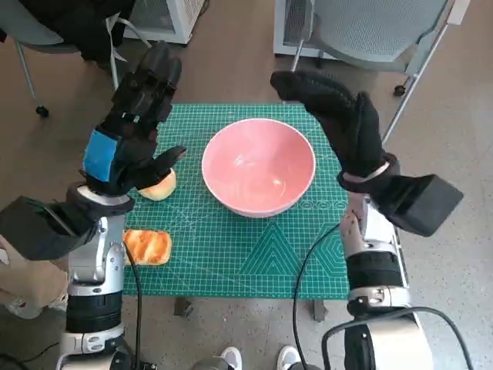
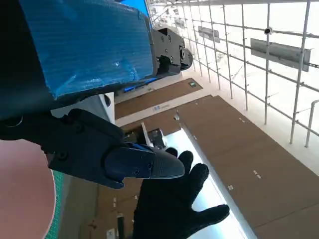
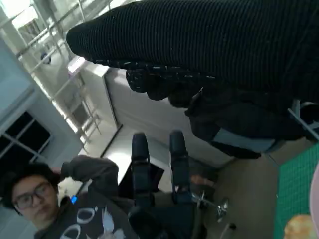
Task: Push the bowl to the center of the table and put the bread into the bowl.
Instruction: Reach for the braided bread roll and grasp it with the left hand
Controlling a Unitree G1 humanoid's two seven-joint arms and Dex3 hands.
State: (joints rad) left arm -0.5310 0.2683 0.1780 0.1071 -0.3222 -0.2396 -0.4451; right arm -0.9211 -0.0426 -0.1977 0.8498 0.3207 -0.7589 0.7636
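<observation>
My left robot hand (image 1: 132,131) is raised above the left side of the surface, fingers spread and holding nothing; its blue-taped back faces up. Just under its thumb lies a pale round bread roll (image 1: 159,186), partly hidden by the hand, and the thumb does not touch it. My right robot hand (image 1: 339,123), in its black glove, hangs open too, fingers extended and apart, above the far right rim of the pink bowl (image 1: 259,166) without gripping it. The bowl stands upright and empty between my two hands, about in the middle of the green cutting mat (image 1: 254,254) that covers the surface. A second, toasted-looking piece of bread (image 1: 148,246) rests on the mat's near left part, well apart from the bowl. In the right wrist view a person (image 3: 50,209) sits beyond the surface, and my left hand's fingers (image 3: 141,164) show there, spread.
</observation>
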